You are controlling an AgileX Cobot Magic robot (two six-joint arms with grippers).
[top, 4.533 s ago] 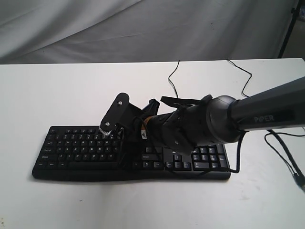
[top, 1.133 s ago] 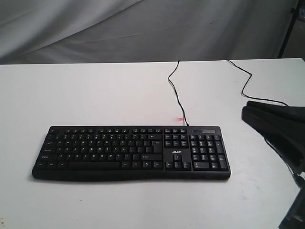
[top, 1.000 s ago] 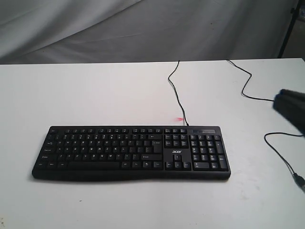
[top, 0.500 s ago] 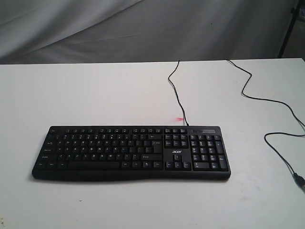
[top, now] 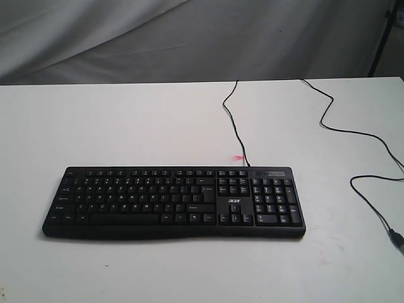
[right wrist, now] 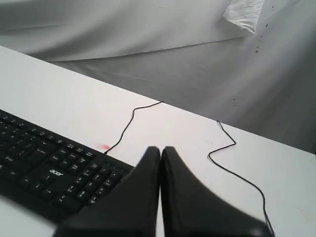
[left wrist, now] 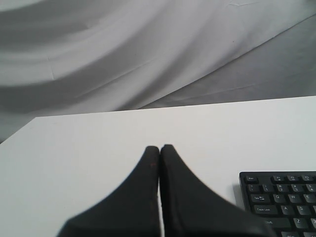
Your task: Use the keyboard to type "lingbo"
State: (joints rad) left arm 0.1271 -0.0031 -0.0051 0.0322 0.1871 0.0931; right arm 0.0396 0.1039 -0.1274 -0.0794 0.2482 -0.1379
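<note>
The black keyboard (top: 173,202) with white legends and an "acer" logo lies flat across the front middle of the white table (top: 126,126). No arm shows in the exterior view. In the left wrist view my left gripper (left wrist: 160,147) is shut with nothing in it, above bare table, off the keyboard's (left wrist: 281,197) Esc end. The right wrist view shows my right gripper (right wrist: 161,149) shut and empty as well, held off the number-pad end of the keyboard (right wrist: 49,170).
The keyboard's thin black cable (top: 231,120) runs from its back edge to the table's far side, past a small red mark (top: 237,157). A second black cable (top: 353,136) winds along the right side of the table. A grey cloth (top: 189,38) hangs behind.
The right arm, which was over the keyboard's middle 4.5 s ago, has drawn back to the right and left the exterior view. The keyboard has not moved.
</note>
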